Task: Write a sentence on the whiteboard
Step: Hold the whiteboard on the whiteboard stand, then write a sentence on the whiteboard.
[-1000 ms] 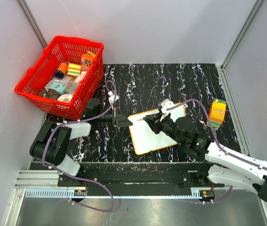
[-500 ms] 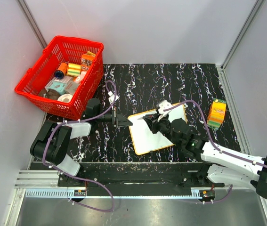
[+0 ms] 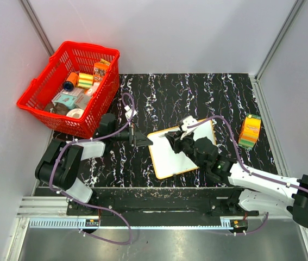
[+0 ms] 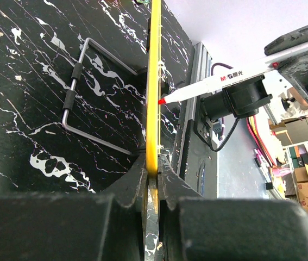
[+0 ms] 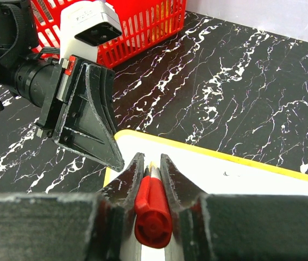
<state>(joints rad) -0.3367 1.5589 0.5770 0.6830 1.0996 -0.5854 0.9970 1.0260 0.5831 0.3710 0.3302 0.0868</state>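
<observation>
The left arm [image 3: 61, 166] and right arm [image 3: 262, 182] are black with white shells, trailing purple cables [image 3: 225, 126].

Your top cam sits high above and behind the arm bases, looking down on the whole table [image 3: 164, 89]. From there the left gripper [image 3: 143, 140] and right gripper [image 3: 171, 138] show up small, mid-frame, tips nearly meeting. Left wrist cam rides right behind its own fingers and stares out along them, super close, edge-on to the whiteboard [image 4: 155, 81], with the marker [image 4: 213, 84] coming in just past the fingertips. Right wrist cam does the same over its fingers, facing the left gripper from the other side, with the red basket [image 5: 143, 24] beyond. All three share that whiteboard corner between the fingertips.
</observation>
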